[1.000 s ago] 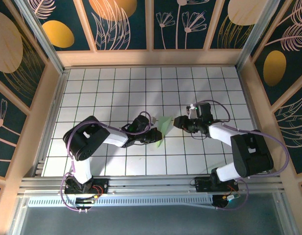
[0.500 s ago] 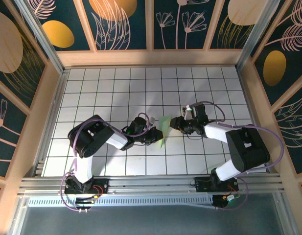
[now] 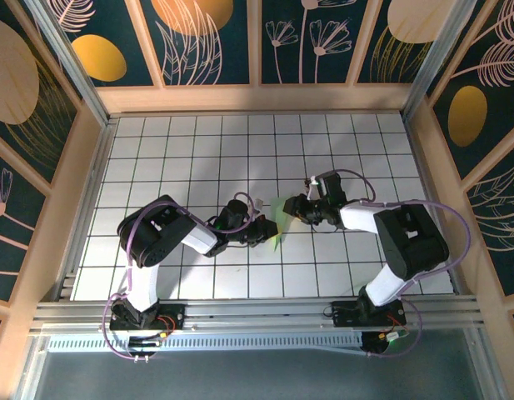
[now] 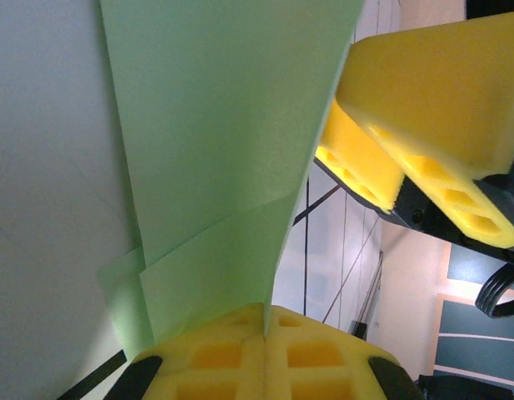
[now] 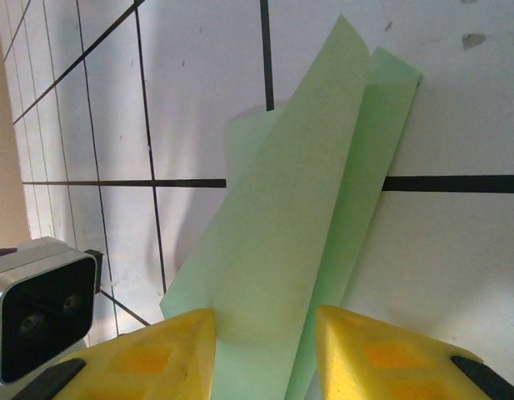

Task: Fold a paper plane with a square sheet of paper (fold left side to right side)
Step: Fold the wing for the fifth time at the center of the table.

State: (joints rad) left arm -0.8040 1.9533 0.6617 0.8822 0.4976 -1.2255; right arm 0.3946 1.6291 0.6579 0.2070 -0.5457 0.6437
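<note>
No words, numbers, labels, brand names or signs are showing anywhere that can be read.
</note>
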